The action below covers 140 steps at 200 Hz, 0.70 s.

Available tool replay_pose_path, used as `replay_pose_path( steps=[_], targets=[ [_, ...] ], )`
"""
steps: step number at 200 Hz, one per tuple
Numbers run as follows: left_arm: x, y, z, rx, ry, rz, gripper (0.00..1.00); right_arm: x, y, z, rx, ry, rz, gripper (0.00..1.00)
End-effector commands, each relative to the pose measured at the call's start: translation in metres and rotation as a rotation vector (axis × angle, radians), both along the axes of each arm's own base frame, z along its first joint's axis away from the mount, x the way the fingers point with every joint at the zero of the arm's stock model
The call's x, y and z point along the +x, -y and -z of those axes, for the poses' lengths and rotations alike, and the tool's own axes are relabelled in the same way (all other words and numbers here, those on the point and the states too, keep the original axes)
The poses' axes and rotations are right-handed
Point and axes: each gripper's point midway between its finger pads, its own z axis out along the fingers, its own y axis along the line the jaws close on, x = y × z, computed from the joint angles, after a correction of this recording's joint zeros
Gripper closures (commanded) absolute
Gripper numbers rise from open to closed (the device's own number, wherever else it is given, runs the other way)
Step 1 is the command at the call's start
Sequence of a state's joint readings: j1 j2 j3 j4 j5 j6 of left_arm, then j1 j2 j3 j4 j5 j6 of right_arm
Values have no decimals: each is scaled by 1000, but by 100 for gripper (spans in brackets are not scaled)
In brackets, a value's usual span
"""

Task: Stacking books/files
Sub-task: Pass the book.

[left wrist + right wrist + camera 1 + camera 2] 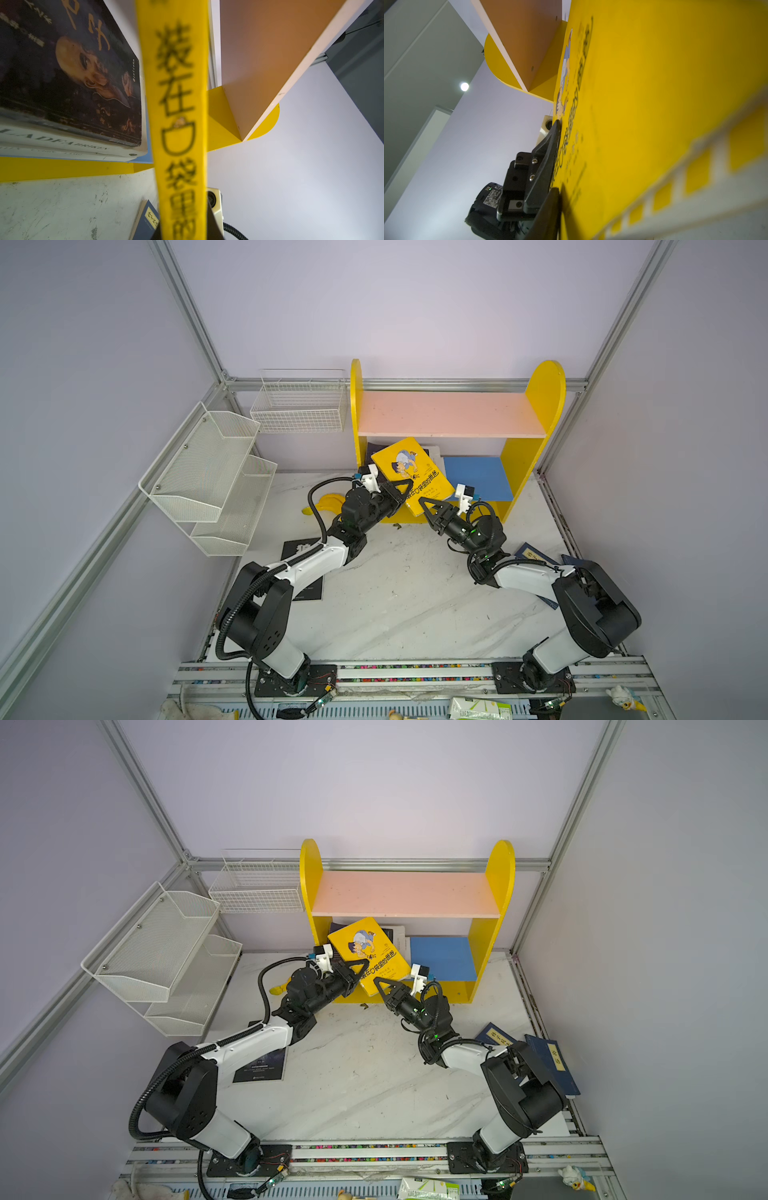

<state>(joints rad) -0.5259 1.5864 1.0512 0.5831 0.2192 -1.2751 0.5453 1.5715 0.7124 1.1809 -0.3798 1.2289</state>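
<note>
yellow cartoon book (409,472): held tilted at 12 o'clock of the table (395,601). Its far part reaches in over the blue lower board (478,477) of the shelf unit (521,460).
left gripper (406,489): pinching the yellow cartoon book at its 9 o'clock edge. In the left wrist view the spine runs between the jaws.
right gripper (422,502): at the book's 6 o'clock corner, with one finger lying over the cover. I cannot tell whether it grips.
portrait book (72,68): flat on the white book (62,143), both inside the shelf unit.
black book (262,1067): flat at 8 o'clock, partly under the left arm.
navy books (552,1060): two at 4 o'clock, partly under the right arm.
bananas (328,504): at 10 o'clock, just beside the shelf unit.
</note>
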Motion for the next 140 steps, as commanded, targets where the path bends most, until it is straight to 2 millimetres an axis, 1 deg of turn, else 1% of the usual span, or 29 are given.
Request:
replay_pose_path(
  steps=[1,11,17,41,64,85,105,120,140],
  targets=[
    [-15,-2,-87,-127,222,17,94,-2,2,-28,75,56,0,79],
    [-15,-2,-86,-119,223,15,85,-1,2,-31,72,55,-8,79],
    [-15,-3,-84,-111,223,13,78,-1,1,-33,67,56,-20,80],
    [-14,-11,-80,-79,223,-5,58,0,3,-39,30,53,-80,82],
    [-9,-22,-74,-45,214,-29,47,0,7,-39,-18,28,-133,84],
    [-2,-31,-69,-33,208,-38,45,-6,12,-42,-49,33,-186,84],
    [2,-36,-67,-36,208,-40,46,-9,24,-43,-56,30,-223,84],
    [4,-39,-68,-36,216,-47,50,-7,35,-41,-56,19,-230,84],
    [6,-40,-69,-34,223,-55,58,-5,42,-38,-66,7,-271,83]
  ],
)
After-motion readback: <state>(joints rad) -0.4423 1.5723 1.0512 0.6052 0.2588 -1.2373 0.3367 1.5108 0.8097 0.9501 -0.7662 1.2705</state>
